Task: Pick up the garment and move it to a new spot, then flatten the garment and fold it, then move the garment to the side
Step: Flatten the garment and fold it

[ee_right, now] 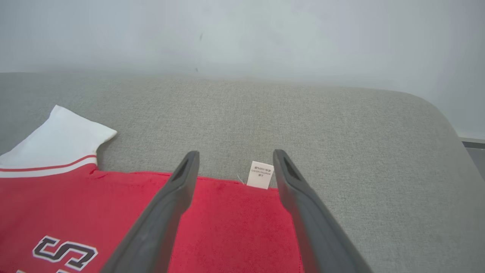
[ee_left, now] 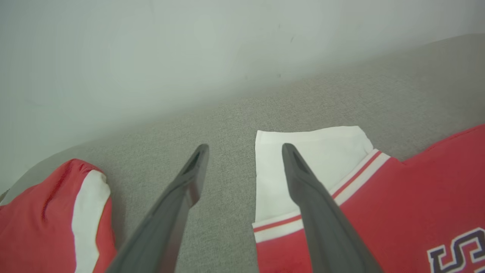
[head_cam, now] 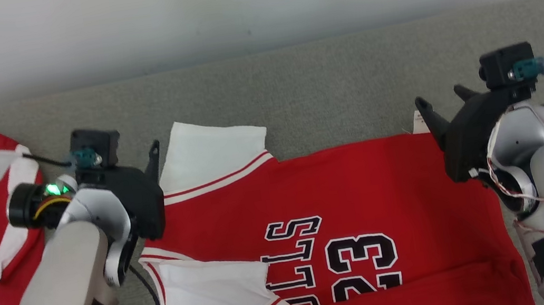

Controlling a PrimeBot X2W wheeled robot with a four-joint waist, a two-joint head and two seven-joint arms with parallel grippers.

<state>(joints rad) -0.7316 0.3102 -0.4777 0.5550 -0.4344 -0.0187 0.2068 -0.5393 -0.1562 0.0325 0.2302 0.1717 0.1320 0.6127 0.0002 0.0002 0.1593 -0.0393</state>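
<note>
The red number 23 jersey [head_cam: 362, 187] lies spread on the grey cushioned surface [head_cam: 321, 87] between the arms, so the pick-up and the move look done, and flattening mostly so. Its near edge seems turned over the numerals. The left gripper [ee_left: 245, 149] hangs over the far white sleeve [ee_left: 314, 151] and the right gripper [ee_right: 235, 153] brackets the care tag [ee_right: 260, 175], both with fingers apart and empty. I judge that most of the folding and the shift aside remain.

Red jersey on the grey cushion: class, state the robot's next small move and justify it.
Probably lower both grippers and pinch the far edge. The left gripper hovers, fingers apart, at the white sleeve of the red basketball jersey; the right gripper hovers, fingers apart, at its small white label. Neither holds anything.
</note>
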